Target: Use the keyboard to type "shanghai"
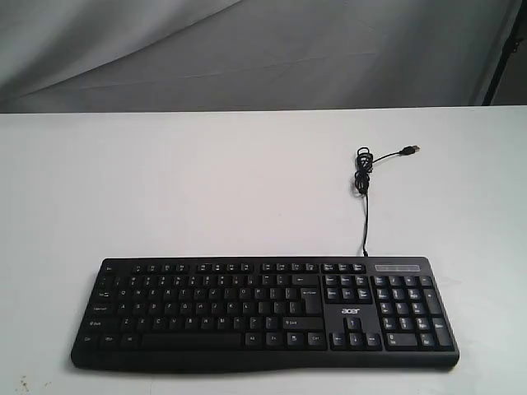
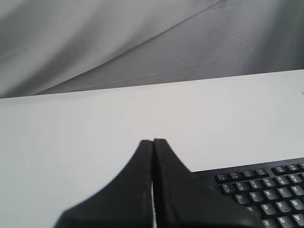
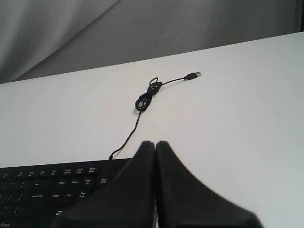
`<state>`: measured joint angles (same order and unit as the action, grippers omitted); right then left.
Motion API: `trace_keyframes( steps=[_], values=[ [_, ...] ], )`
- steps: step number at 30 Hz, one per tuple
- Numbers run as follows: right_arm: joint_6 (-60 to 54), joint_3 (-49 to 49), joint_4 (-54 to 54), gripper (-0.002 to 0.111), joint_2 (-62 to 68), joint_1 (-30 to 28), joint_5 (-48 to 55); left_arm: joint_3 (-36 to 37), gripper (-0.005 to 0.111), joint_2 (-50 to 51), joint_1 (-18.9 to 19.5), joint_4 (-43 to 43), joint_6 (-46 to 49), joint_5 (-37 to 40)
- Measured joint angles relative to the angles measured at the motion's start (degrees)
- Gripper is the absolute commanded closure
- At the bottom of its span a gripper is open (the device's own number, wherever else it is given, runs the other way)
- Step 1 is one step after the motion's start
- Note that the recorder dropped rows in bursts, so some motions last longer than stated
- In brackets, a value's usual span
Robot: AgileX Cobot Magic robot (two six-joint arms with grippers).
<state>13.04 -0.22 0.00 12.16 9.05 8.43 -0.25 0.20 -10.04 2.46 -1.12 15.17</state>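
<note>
The wide black keyboard [image 1: 263,313] with white letters and an "acer" logo lies along the front of the white table. Its thin black cable [image 1: 363,177] runs back from its far edge to a knot and a USB plug. Neither arm shows in the exterior view. In the left wrist view my left gripper [image 2: 153,141] is shut with nothing between its fingers, above the keyboard's [image 2: 266,190] function-key corner. In the right wrist view my right gripper [image 3: 155,143] is also shut and empty, over the keyboard's [image 3: 52,185] number-pad end, with the cable [image 3: 142,102] beyond it.
The white table [image 1: 206,189] stretches back to a grey cloth backdrop [image 1: 247,49]. The loose cable coil and USB plug [image 1: 409,151] lie behind the keyboard's right half. Small specks mark the table's front left corner [image 1: 25,385].
</note>
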Motion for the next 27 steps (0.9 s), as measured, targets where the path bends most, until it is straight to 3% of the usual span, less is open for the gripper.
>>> trace_keyframes(
  steps=[21, 27],
  values=[
    [0.00, -0.23, 0.00, 0.108, 0.00, 0.00, 0.97, 0.00, 0.107, 0.00, 0.00, 0.00, 0.00, 0.00],
    [0.00, -12.42, 0.00, 0.108, 1.89, 0.00, 12.40, 0.00, 0.107, 0.00, 0.00, 0.00, 0.00, 0.00]
  ],
)
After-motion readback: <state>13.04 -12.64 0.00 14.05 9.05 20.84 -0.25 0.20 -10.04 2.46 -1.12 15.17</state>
